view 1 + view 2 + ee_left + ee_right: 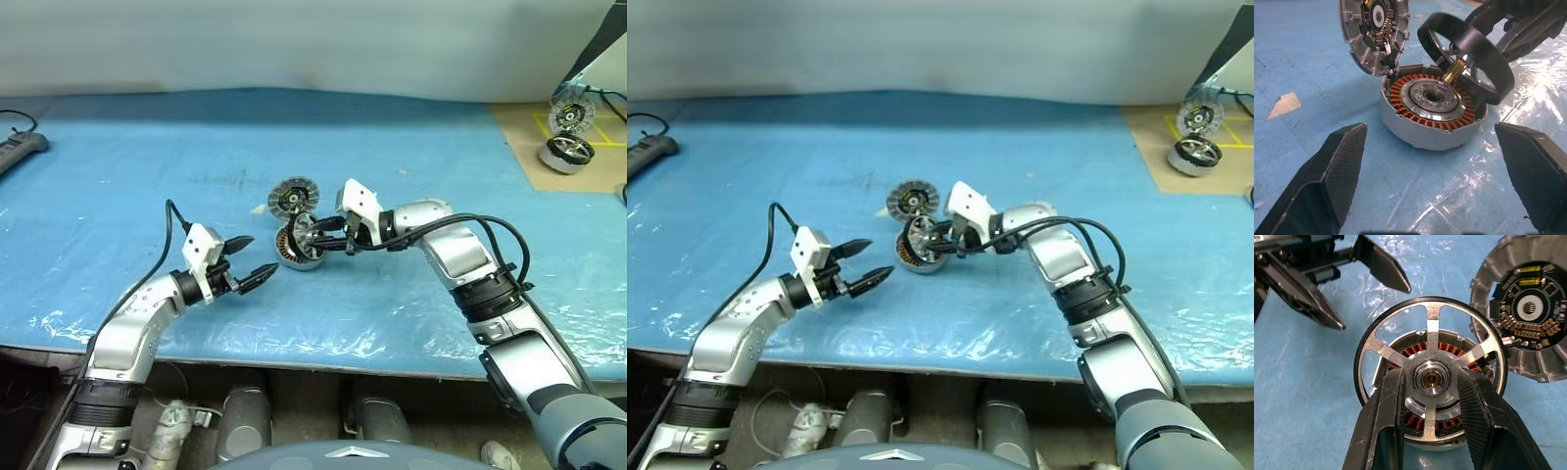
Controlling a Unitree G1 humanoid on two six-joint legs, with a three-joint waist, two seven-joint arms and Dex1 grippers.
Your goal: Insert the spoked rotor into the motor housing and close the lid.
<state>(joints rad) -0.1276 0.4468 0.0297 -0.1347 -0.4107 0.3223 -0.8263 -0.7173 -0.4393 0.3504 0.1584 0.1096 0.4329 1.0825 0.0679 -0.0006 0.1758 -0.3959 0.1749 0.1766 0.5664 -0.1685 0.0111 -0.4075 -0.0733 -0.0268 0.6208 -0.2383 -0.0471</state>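
The motor housing (1432, 105), a short silver cup ringed with copper windings, sits on the blue table. The lid (1374, 34) leans upright against its far side, its electronics face toward the housing. My right gripper (318, 233) is shut on the spoked rotor (1432, 318), with its fingers (1388, 426) clamped either side of the hub. The rotor hangs tilted just above the housing's right rim, its brass shaft pointing at the centre hole. My left gripper (257, 255) stands open and empty, a little short of the housing (297, 250) on its near-left side.
More motor parts (568, 147) rest on a brown board at the far right. A grey power strip (20, 147) lies at the far left. Glossy clear film covers the table's front edge (294, 338).
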